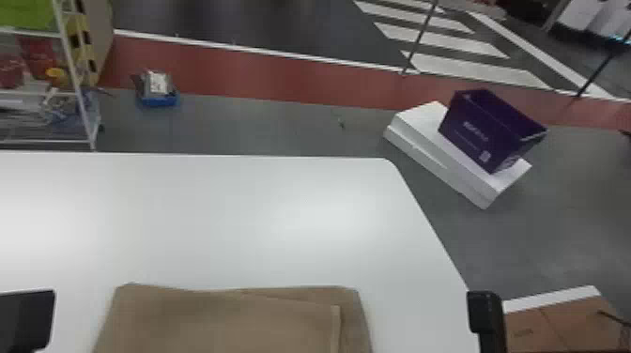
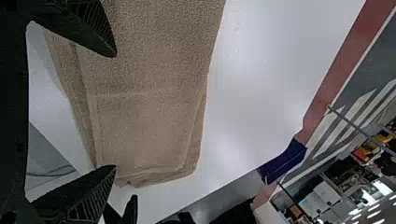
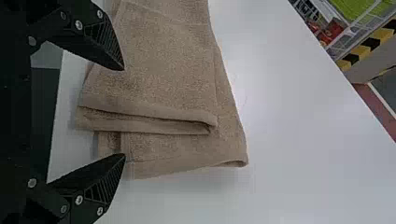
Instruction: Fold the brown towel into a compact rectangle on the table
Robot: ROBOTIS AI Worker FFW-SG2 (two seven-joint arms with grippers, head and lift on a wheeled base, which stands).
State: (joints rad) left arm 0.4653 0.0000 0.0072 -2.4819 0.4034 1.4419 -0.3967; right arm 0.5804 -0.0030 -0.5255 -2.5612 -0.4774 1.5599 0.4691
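your brown towel (image 1: 211,324) lies flat on the bench (image 1: 211,211), close to the robot's side, and it is already doubled into layers. at its right-hand end the upper layer (image 3: 159,70) stops short of the lower layer (image 3: 187,151), so you have a stepped edge there instead of one clean line. you have the left gripper (image 2: 116,111) by the towel's left part and the right gripper (image 3: 124,112) by its right end. both sets of jaws are released, fingers spread, with nothing clenched in them.

judging by the layers, you are partway through: a first fold looks done, and the bundle probably needs at least one more to become compact. the next move likely asks you to take the right end and carry it over toward the left. for that, get the right jaws low, with one finger under the lower layer, and close on the whole stack. if you pinch only the upper layer, it could peel back and undo the fold. you could use the left jaws to steady the other part so the towel doesn't slide. it may also pay to even up that stepped end first, as the mismatch would likely carry into the finished rectangle.
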